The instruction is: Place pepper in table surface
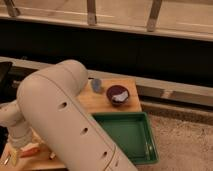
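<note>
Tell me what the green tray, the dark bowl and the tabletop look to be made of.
Green tray: likely plastic, uniform colour, smooth moulded rim. Dark bowl: glossy, maybe ceramic or plastic; unclear. Table surface: light tan wood, matte. The gripper sits at lower left over the pepper.

table surface [102, 100]: light tan wood, much of it hidden behind the big white arm
far edge: small blue cup [96, 85], beside it a dark bowl [118, 94]
right front: green tray [129, 136]
left front: pepper [29, 150], red-orange, lying flat on the wood
gripper [19, 145]: low at the left front, right over the pepper
</note>
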Controlling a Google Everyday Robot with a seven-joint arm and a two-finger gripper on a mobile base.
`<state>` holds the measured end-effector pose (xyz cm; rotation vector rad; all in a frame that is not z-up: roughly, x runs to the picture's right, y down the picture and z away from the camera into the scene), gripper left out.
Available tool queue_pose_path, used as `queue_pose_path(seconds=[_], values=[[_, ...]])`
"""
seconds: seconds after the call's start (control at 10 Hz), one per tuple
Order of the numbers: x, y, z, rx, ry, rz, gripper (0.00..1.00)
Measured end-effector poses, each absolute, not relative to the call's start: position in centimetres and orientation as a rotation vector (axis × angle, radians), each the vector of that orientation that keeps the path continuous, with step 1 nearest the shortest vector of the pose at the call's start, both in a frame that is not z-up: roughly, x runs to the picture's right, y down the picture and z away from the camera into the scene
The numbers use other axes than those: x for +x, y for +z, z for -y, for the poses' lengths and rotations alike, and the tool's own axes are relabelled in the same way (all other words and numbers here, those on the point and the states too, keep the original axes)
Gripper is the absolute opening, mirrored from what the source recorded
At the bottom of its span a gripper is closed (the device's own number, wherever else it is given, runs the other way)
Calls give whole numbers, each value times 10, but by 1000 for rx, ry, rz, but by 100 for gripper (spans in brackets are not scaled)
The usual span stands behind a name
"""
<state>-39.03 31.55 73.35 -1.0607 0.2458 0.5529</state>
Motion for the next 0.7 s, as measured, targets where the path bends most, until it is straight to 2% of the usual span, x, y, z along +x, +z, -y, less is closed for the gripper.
queue_pose_path(seconds=[0.4, 0.6, 0.7], values=[[-386, 733, -310, -1057, 554, -254, 20], [-384, 736, -311, -1054, 558, -267, 4], [-384, 741, -317, -1051, 561, -293, 0]])
